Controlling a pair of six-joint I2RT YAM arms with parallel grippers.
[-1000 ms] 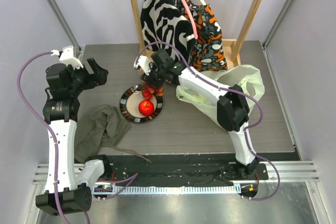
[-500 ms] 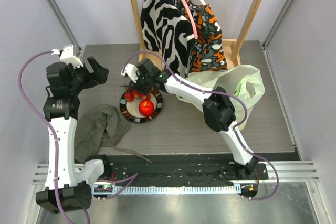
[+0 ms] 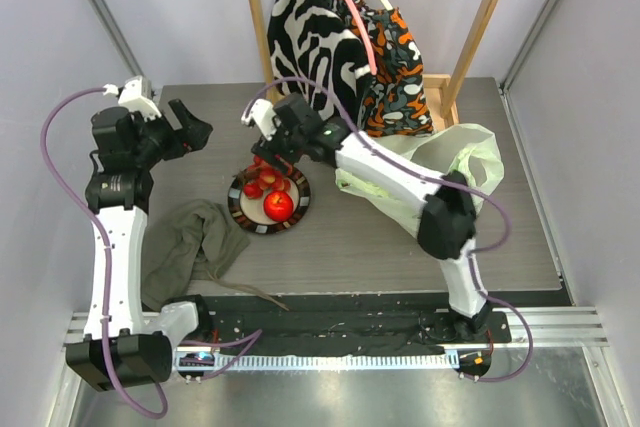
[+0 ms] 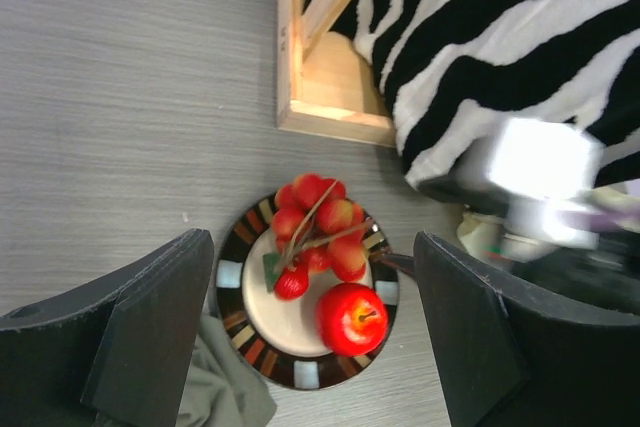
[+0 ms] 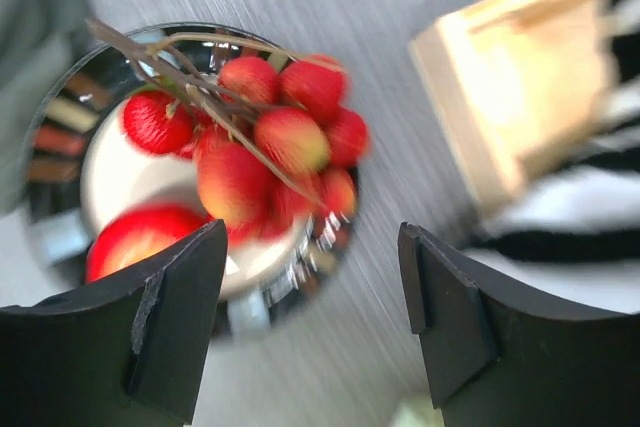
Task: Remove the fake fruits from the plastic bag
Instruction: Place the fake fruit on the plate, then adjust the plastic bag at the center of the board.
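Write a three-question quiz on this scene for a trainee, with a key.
1. True or false: the red apple lies on the plate.
2. Pick one. The right gripper above the plate is: A) shut on the apple; B) open and holding nothing; C) shut on a bag handle.
3. Short answer: in the top view, on which side of the plate does the plastic bag lie?

Key: 1 true. 2 B. 3 right.
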